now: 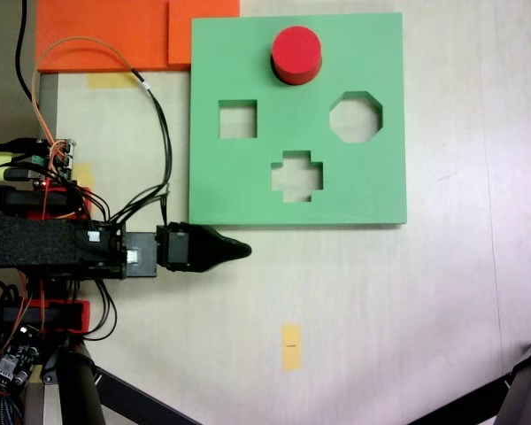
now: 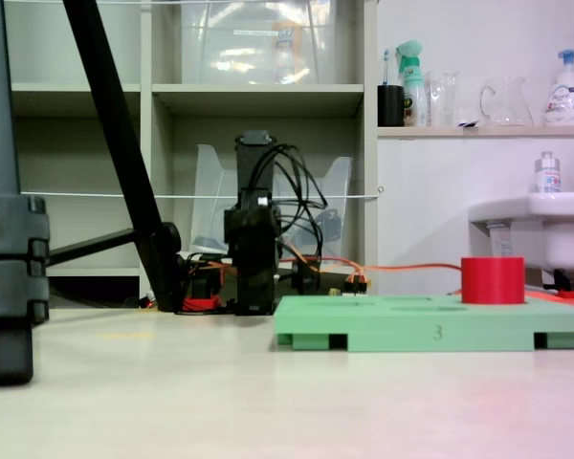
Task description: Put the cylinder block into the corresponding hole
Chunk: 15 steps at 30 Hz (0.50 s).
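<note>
The red cylinder block [image 1: 296, 51] stands upright at the top middle of the green foam board [image 1: 239, 53], rising well above its surface [image 2: 493, 280]. The corresponding hole is hidden; only a dark crescent shows at the block's base. Square, octagonal and cross-shaped cut-outs lie bare below it. My gripper [image 1: 244, 250] lies low on the table just under the board's lower left corner in a fixed view, pointing right. It is far from the block, its jaws together in one tapered tip with nothing held. The other fixed view shows the arm [image 2: 254, 239] head-on behind the board.
Orange foam slabs [image 1: 106, 35] lie beyond the board's upper left corner. Cables [image 1: 155, 115] loop from the arm's base toward the board. Yellow tape [image 1: 290, 345] marks the table below. Tripod legs [image 1: 115, 390] [image 2: 10, 277] stand at the near edges.
</note>
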{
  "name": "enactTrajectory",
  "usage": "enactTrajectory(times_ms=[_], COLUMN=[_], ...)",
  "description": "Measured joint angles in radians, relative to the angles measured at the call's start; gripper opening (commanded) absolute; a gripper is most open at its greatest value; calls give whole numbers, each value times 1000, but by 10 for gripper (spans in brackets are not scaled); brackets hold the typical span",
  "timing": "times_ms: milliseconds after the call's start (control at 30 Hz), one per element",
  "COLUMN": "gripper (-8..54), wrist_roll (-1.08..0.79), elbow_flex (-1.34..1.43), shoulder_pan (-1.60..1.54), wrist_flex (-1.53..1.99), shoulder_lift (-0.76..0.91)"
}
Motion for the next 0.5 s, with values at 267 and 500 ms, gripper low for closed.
enactTrajectory(times_ms=[267,500], gripper=[343,342], wrist_roll=[-29,-51], elbow_flex=[41,41], shoulder_pan=[95,89], wrist_flex=[72,259], shoulder_lift=[0,-3])
